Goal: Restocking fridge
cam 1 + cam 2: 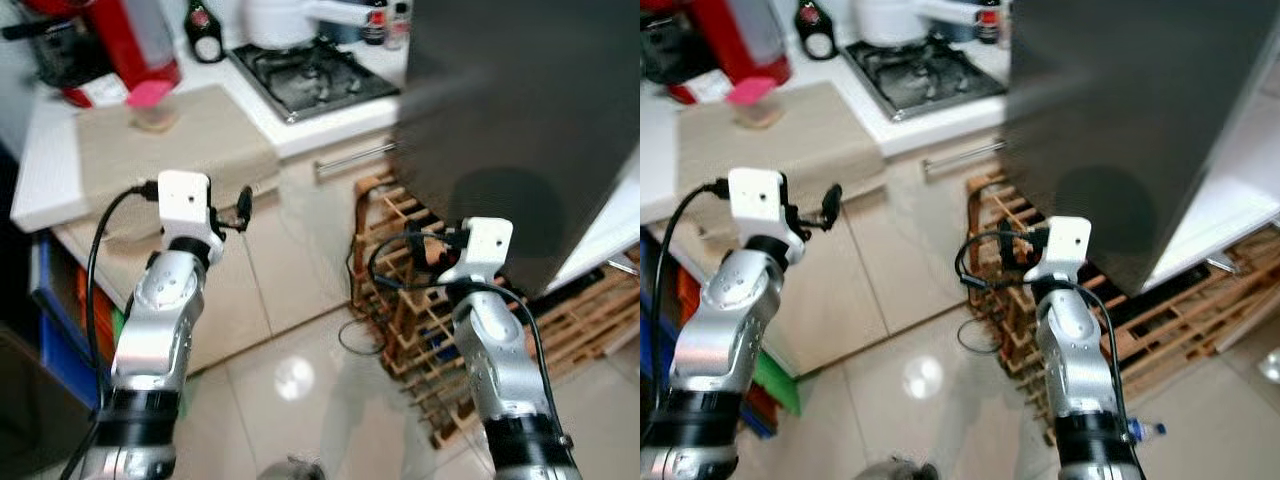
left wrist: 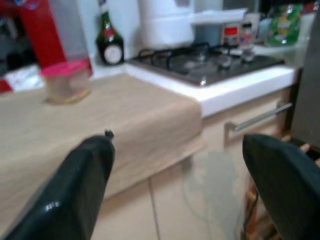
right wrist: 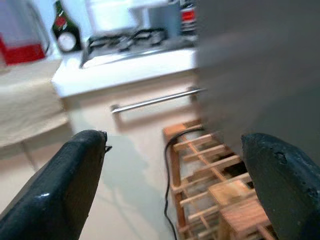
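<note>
Two grippers, left gripper (image 2: 175,185) and right gripper (image 3: 175,185), hang empty with fingers spread wide. Ahead at right, the dark grey fridge door (image 1: 510,120) stands blurred above a wooden lattice rack (image 1: 420,330), beside the black gas hob (image 1: 310,75) and beige cloth-covered counter (image 1: 190,135).

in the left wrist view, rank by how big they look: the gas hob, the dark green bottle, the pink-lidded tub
1. gas hob, by far the widest
2. and 3. dark green bottle and pink-lidded tub cover about the same area: the bottle taller, the tub wider. The tub stands nearer the camera, so no true ranking between them.
</note>
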You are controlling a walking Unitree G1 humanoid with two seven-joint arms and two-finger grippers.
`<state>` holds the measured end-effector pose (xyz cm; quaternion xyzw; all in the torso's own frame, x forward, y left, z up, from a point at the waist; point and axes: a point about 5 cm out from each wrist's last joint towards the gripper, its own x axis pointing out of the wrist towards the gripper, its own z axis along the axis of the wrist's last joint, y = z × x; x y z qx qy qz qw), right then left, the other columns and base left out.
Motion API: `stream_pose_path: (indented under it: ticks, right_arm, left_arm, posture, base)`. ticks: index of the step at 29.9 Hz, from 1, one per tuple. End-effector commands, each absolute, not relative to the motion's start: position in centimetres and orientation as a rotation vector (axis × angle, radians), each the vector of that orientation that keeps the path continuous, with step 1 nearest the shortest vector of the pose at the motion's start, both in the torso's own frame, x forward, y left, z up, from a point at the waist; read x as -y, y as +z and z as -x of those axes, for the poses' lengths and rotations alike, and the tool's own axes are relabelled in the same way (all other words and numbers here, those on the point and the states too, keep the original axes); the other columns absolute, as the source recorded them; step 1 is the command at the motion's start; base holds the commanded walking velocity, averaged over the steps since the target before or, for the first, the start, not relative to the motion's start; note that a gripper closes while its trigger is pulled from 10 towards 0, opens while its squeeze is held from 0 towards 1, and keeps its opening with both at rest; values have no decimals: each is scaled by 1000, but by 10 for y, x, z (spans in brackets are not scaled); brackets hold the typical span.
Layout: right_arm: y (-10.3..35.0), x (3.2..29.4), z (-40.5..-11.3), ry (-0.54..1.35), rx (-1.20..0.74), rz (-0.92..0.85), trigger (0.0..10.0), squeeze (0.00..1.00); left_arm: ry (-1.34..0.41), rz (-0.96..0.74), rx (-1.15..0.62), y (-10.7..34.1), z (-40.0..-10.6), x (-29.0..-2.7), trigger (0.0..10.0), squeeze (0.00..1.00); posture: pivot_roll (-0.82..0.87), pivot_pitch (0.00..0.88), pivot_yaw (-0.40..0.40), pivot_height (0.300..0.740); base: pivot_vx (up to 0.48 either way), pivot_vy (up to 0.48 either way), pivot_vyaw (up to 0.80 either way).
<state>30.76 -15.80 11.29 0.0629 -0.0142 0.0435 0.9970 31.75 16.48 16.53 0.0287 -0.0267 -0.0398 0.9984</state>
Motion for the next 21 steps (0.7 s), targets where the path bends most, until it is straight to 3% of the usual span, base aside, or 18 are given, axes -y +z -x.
stream_pose_path:
  ticks: [1, 12, 18, 21]
  right_arm:
    - [113, 150, -308, 104, 27, -140, 10000, 0]
    - [123, 152, -313, 128, 54, -109, 10000, 27]
    - [125, 151, -309, 141, 66, -71, 10000, 12]
    - [125, 149, -309, 142, 67, -79, 10000, 8]
  left_arm:
    - [-68, -66, 54, 165, -317, -168, 10000, 0]
    - [-43, -66, 28, 161, -322, -159, 10000, 0]
    - [-49, 2, 44, 164, -325, -156, 10000, 0]
    - [-63, 34, 66, 169, -326, -158, 10000, 0]
  posture:
    - [-33, 0, 62, 740]
    - [-63, 0, 60, 740]
    - [-76, 0, 57, 740]
    - [-76, 0, 58, 740]
  base:
    - [0, -480, 544]
    - [0, -480, 547]
    - [0, 0, 275]
    - [480, 0, 0]
